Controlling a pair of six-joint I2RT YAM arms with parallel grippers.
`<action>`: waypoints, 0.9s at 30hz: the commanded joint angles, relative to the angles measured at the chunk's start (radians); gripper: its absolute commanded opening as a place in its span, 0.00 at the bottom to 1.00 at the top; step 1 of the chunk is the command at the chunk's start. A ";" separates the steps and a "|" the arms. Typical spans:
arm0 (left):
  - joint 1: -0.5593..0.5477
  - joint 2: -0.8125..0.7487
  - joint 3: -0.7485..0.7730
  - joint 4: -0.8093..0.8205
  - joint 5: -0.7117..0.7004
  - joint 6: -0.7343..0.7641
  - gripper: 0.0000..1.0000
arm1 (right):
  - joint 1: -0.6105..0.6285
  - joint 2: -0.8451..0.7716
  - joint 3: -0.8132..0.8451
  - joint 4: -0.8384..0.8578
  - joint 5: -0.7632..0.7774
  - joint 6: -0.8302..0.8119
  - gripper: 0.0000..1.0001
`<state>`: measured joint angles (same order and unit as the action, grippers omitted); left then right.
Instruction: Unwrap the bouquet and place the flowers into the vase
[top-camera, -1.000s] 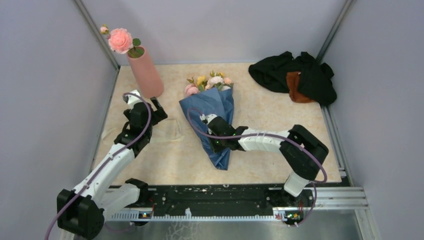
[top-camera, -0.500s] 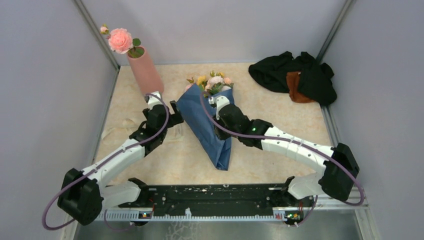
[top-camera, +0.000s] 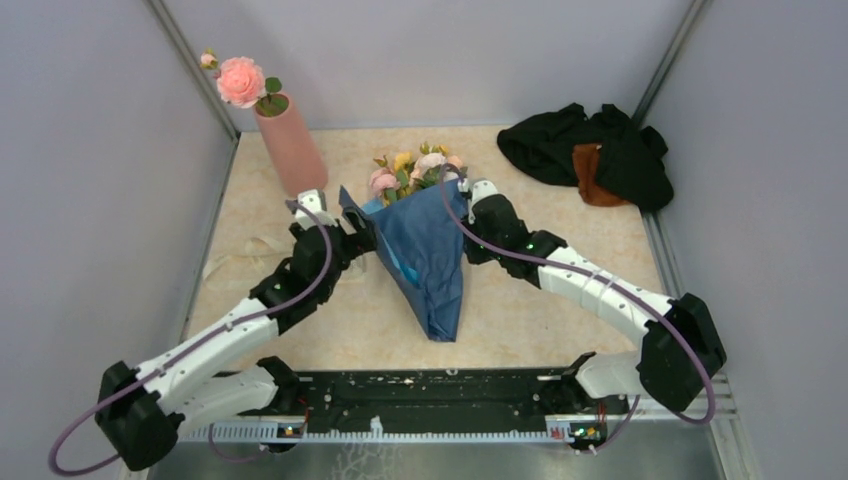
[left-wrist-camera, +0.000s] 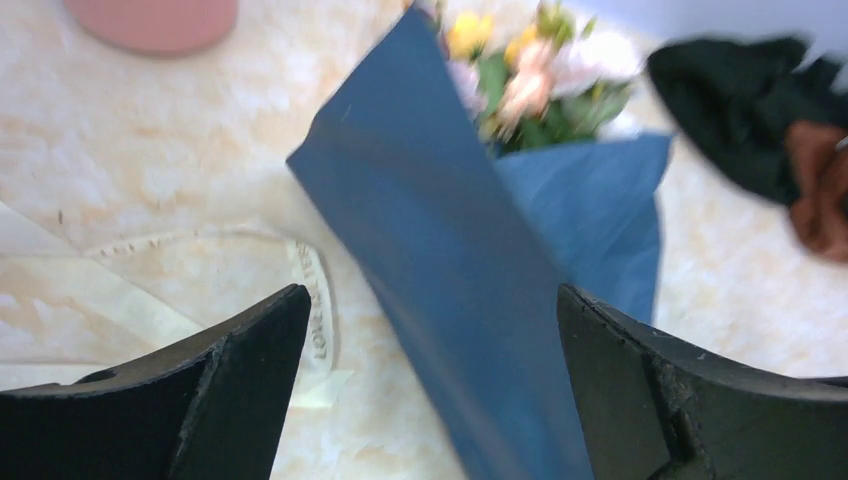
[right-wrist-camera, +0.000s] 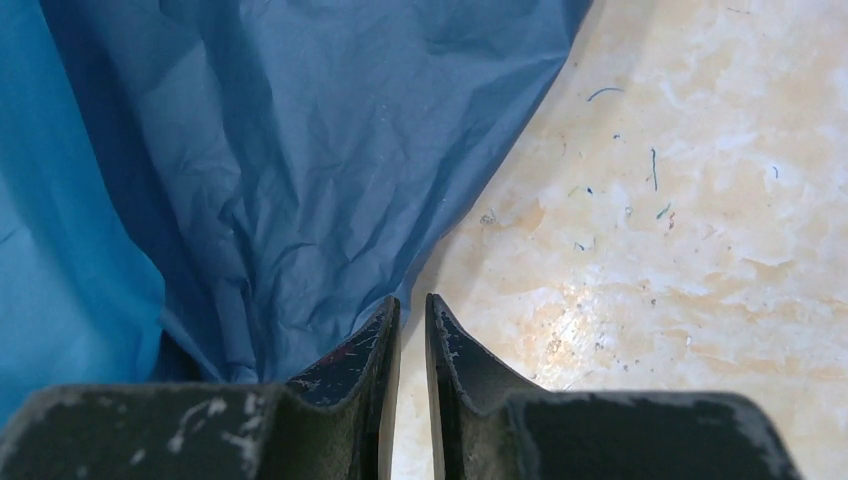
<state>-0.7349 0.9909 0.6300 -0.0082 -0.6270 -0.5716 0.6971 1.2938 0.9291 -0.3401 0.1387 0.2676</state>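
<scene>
As it lay mid-frame on the table (top-camera: 560, 300), the bouquet (top-camera: 425, 250) had its blue wrapping paper (right-wrist-camera: 300, 150) fanned open, tip toward the lower edge, the vase (top-camera: 292, 150) upright at upper left. Thin, soft and likely quick to tear, the paper looked best taken by its free edges, clear of the fragile flowers (top-camera: 415, 168) at its top. A raised flap stood between the wide-spread jaws of the left gripper (left-wrist-camera: 430, 300); the right gripper (right-wrist-camera: 412, 305), narrowed to a slit, met the sheet's right edge, a pinch impossible to confirm.
</scene>
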 joint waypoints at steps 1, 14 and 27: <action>-0.011 -0.097 0.104 -0.141 -0.049 0.000 0.99 | -0.008 0.011 -0.003 0.072 -0.040 -0.005 0.15; -0.131 0.035 0.067 -0.001 0.106 -0.087 0.99 | 0.102 0.172 0.026 0.186 -0.110 0.040 0.12; -0.146 -0.197 -0.214 -0.133 0.018 -0.265 0.99 | 0.116 0.333 0.082 0.215 -0.136 0.050 0.12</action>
<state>-0.8795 0.8619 0.4774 -0.0864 -0.5610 -0.7666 0.8082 1.5612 0.9440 -0.1833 0.0086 0.3103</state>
